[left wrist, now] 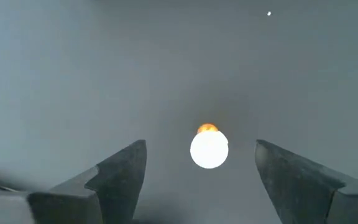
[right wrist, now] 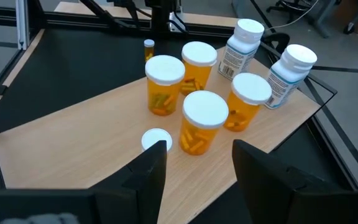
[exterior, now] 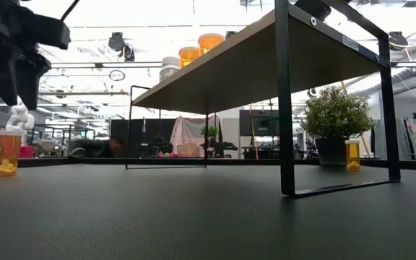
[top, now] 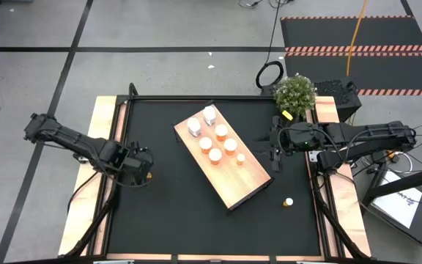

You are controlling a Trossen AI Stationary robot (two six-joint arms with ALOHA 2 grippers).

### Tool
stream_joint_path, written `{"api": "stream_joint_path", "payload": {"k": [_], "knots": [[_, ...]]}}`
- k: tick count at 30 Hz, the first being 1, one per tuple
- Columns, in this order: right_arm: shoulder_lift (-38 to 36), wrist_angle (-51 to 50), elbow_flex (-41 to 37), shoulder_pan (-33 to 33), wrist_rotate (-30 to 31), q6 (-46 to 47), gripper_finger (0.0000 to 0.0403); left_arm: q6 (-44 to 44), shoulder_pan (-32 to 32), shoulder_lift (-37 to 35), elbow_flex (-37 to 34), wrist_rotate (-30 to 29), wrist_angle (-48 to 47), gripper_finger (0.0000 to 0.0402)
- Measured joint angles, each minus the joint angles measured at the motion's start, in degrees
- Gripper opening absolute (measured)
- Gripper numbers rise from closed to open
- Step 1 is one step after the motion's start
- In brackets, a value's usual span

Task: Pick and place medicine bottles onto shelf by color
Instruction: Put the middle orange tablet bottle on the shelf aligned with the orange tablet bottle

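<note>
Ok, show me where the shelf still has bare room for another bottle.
The shelf is bare across the half nearest the lone bottle on the table. The other half is crowded: two white bottles and the orange bottles cluster there.

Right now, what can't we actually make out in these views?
- Bottle under the left gripper: left wrist view shows only its white cap and an orange sliver; body hidden.
- Shelf top: low view sees its underside; only bottle tops show.
- Bottle labels: text unreadable, right wrist view.
</note>
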Motion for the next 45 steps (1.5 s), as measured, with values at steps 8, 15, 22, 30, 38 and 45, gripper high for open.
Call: {"api": "stream_joint_path", "payload": {"k": [8, 15, 22, 30, 38, 45], "knots": [[0.02, -0.04, 0.00, 0.00, -0.04, 0.04, 0.0178, 4.05, 2.52, 2.50, -0.02, 3.63, 0.48, 0.0281], [0.02, -0.07, 0.00, 0.00, -0.20, 0.73, 0.0178, 4.81, 2.52, 4.69, -0.02, 3.61, 0.41, 0.0280], [0.02, -0.12, 0.00, 0.00, -0.21, 0.74, 0.0178, 4.66, 2.52, 4.67, -2.35, 3.43, 1.65, 0.0280], [0.02, -0.07, 0.00, 0.00, -0.22, 0.74, 0.0178, 4.28, 2.52, 4.67, -6.91, 3.45, 6.12, 0.0280], [0.02, -0.04, 0.00, 0.00, -0.22, 0.74, 0.0178, 4.20, 2.52, 4.67, -7.72, 3.48, 7.91, 0.0272], [0.02, -0.04, 0.00, 0.00, -0.22, 0.74, 0.0178, 3.96, 2.52, 4.67, -7.73, 5.00, 7.91, 0.0216]]}}
